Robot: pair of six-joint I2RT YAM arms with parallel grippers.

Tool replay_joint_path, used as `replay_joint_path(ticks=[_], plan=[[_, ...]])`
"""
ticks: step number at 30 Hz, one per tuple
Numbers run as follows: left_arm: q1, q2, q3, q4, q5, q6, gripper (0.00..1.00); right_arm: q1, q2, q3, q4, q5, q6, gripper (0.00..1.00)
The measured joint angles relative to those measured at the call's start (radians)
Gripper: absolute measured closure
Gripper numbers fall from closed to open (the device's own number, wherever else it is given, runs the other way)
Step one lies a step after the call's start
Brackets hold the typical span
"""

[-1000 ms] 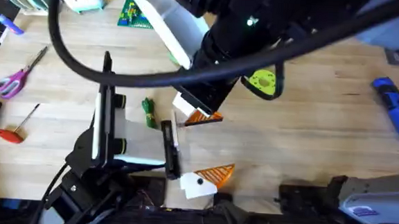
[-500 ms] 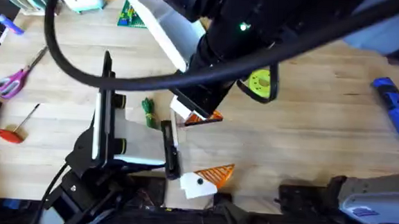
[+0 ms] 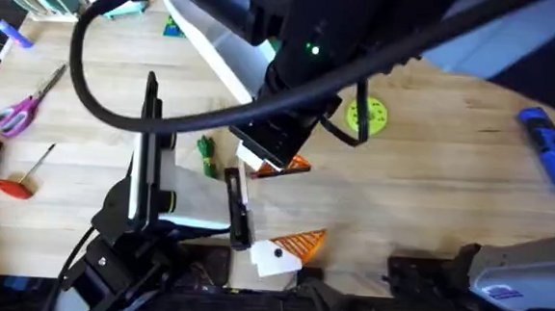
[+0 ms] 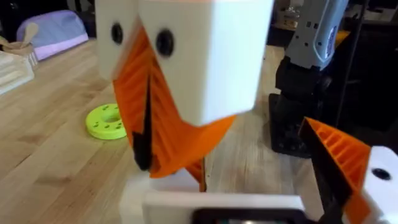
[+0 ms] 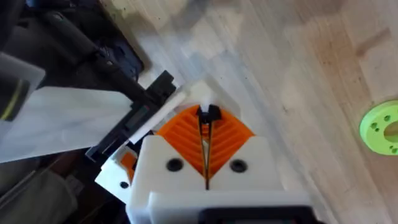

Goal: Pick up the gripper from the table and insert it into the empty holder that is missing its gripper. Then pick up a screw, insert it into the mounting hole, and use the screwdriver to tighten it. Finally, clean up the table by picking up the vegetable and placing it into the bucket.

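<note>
Now right tool pinched tight on a tiny dark screw, beside left tool, open, holding nothing, above wooden worktop

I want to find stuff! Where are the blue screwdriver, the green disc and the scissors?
screwdriver [image 3: 554,153], overhead view, middle of its blue body.
green disc [image 3: 368,116], overhead view, its flat top face.
scissors [image 3: 15,112], overhead view, its purple handles.

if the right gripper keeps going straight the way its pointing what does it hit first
Probably the base of the left gripper's finger, the white block just past the right gripper's shut tips, though depth is unclear.
</note>
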Motion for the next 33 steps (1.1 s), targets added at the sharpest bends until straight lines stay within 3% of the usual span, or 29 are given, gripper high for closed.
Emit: replay_joint_path(ticks=[13, 16, 27, 31, 33], plan=[[0.000, 0.000, 0.000, 0.000, 0.000, 0.000, 0.007, 0.000, 0.000, 0.000, 0.000, 0.000, 0.001, 0.991], [0.000, 0.000, 0.000, 0.000, -0.001, 0.000, 0.009, 0.000, 0.000, 0.000, -0.003, -0.001, 0.003, 0.838], [0.000, 0.000, 0.000, 0.000, -0.002, 0.000, 0.008, 0.006, 0.001, 0.000, -0.008, -0.004, 0.008, 0.582], [0.000, 0.000, 0.000, 0.000, -0.006, 0.000, 0.008, 0.005, -0.005, 0.000, -0.012, -0.003, 0.013, 0.357], [0.000, 0.000, 0.000, 0.001, -0.006, 0.002, 0.008, -0.002, -0.012, 0.000, -0.020, 0.006, 0.016, 0.158]])
